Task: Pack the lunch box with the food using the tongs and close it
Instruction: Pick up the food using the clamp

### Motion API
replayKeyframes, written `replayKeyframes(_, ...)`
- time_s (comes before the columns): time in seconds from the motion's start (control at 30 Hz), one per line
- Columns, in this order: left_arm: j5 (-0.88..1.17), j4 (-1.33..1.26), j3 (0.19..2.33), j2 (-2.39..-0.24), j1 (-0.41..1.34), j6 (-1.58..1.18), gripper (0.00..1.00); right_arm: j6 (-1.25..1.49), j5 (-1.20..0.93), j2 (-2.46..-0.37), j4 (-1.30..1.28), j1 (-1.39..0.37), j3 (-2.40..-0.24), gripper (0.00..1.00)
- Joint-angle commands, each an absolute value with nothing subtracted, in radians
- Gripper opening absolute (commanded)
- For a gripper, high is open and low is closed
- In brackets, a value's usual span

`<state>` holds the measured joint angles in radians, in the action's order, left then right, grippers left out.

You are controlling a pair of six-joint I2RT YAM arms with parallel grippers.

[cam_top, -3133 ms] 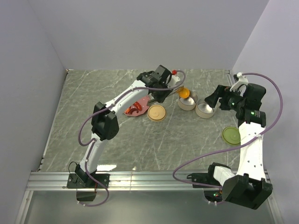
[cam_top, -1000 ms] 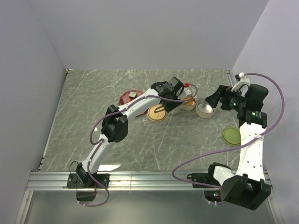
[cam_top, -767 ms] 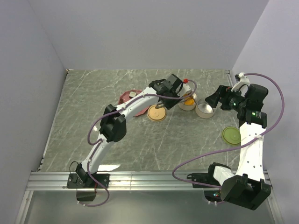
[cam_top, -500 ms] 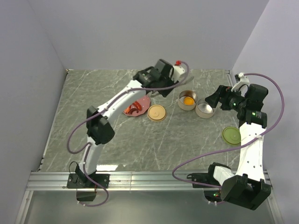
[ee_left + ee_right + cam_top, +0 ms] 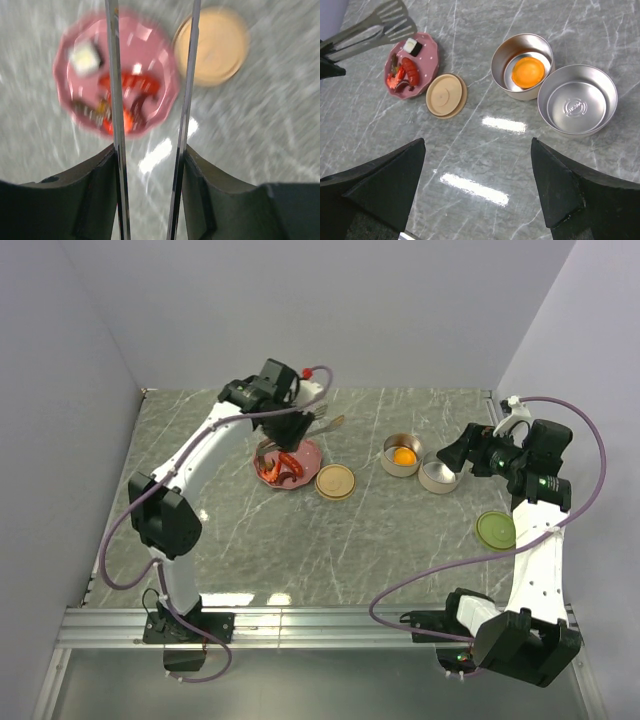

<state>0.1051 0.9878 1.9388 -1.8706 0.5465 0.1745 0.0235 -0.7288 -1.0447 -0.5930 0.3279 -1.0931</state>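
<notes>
Grey veined marble covers the table, under pale walls. Above it the tongs hang in the left claw. Its dark fingers press on the outer sides of the two arms, gripping them, and the arms stand parted.

The right wrist view and the top view show the broad slotted tips, which point toward 2 o'clock just past the plate. The left wrist view is blurred and gives two thin bright bars running to 12 o'clock from between the fingers. The tongs are slim, grey and shiny.

In that left wrist view the plate lies at 11 o'clock from the claw and the tan lid at 1 o'clock. The left bar crosses the plate, and the right bar runs where plate and lid nearly meet.

On the plate lie red sausages, with a dark-and-pale block at its 12 o'clock edge. From above, the tong tips sit at 2 o'clock of the plate.

The orange piece rests in a round tin at 3 o'clock of the plate, well apart from the tongs. A second tin appears to touch the first at 4 o'clock. Only the top view shows the green lid, at 5 o'clock of the tins.

The right claw hovers with its jaws spread wide over bare marble, at 6 o'clock of the tins in its own view.
</notes>
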Motion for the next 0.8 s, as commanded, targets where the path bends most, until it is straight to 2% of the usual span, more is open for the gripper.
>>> replayKeyframes(0.0,0.146,1.109,1.896,-1.796,0.465,0.193,0.52,0.009,-0.767,-1.058,-0.589,0.333,-1.112,0.92)
replayKeyframes(0.13,0.137,1.112,1.787,-1.729,0.393,0.199,0.52,-0.02,-0.773,-1.065,-0.597,0.333,-1.111,0.92)
replayKeyframes(0.4,0.088,0.937,1.513,-1.628,0.295,0.166,0.52,-0.026,-0.773,-1.072,-0.598,0.331,-1.106,0.92)
replayKeyframes(0.57,0.075,0.9,1.497,-1.643,0.295,0.13,0.53,-0.018,-0.779,-1.081,-0.595,0.328,-1.106,0.91)
replayKeyframes(0.77,0.084,0.931,1.581,-1.723,0.295,0.127,0.53,-0.025,-0.77,-1.088,-0.603,0.322,-1.109,0.91)
